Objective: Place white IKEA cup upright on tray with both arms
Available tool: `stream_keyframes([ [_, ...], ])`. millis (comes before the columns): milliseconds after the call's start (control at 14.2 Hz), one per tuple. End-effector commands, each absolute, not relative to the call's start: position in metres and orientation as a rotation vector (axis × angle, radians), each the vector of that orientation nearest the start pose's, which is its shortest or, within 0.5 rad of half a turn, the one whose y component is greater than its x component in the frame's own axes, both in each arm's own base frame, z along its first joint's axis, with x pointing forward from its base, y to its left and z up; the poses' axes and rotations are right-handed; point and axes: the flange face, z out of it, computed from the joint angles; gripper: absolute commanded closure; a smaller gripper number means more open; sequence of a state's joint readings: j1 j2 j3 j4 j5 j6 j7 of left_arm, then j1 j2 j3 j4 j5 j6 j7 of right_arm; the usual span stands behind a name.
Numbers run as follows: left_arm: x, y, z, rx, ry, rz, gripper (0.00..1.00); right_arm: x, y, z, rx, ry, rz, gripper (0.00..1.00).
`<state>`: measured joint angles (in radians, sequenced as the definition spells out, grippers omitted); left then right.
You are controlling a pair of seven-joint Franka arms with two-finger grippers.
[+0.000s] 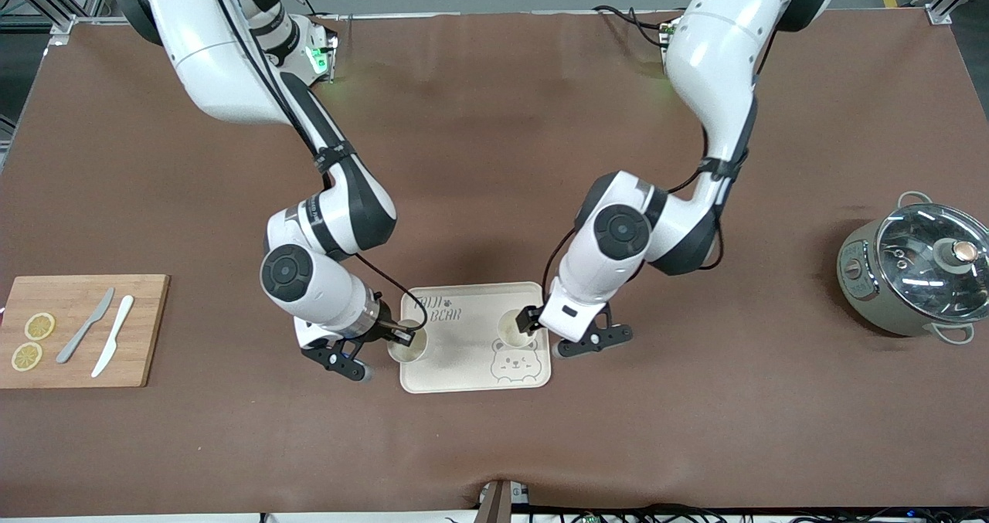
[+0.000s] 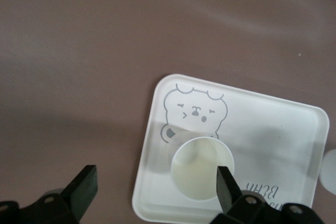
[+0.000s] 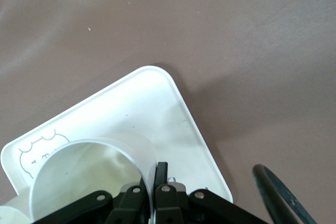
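Note:
The cream tray [image 1: 463, 368] with the bear drawing lies mid-table. One white cup [image 1: 516, 328] stands upright on it, near the bear face. My left gripper [image 1: 538, 325] is open just above this cup. In the left wrist view the cup [image 2: 199, 177] stands free on the tray [image 2: 294, 135], with one fingertip [image 2: 226, 184] at its rim and the other over the table. My right gripper [image 1: 398, 336] is shut on the wall of a second white cup [image 1: 408, 347], mouth up, at the tray's edge toward the right arm's end. The right wrist view shows this cup [image 3: 84, 177] and the tray [image 3: 157, 108].
A wooden cutting board [image 1: 143, 330] with two lemon slices [image 1: 39, 326], a grey knife [image 1: 85, 326] and a white knife [image 1: 113, 336] lies at the right arm's end. A grey pot [image 1: 912, 276] with a glass lid stands at the left arm's end.

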<state>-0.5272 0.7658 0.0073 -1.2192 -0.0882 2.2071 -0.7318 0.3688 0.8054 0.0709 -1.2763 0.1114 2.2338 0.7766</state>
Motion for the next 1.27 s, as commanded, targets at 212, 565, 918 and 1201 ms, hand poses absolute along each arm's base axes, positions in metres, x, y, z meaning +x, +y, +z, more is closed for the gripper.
stream_keyframes([
  [212, 0.683, -0.317, 0.400, -3.256, -0.341, -0.210, 0.00, 0.686, 0.319, 0.252, -2.905, 0.612, -0.152, 1.00],
  [565, 0.684, -0.256, 0.439, -3.231, -0.236, -0.126, 0.00, 0.679, 0.329, 0.238, -2.909, 0.590, -0.159, 1.00],
  [918, 0.674, -0.193, 0.471, -3.190, -0.142, 0.012, 0.00, 0.677, 0.331, 0.231, -2.899, 0.599, -0.172, 1.00],
  [1201, 0.663, -0.138, 0.494, -3.182, -0.089, 0.002, 0.00, 0.675, 0.334, 0.226, -2.898, 0.597, -0.173, 1.00],
])
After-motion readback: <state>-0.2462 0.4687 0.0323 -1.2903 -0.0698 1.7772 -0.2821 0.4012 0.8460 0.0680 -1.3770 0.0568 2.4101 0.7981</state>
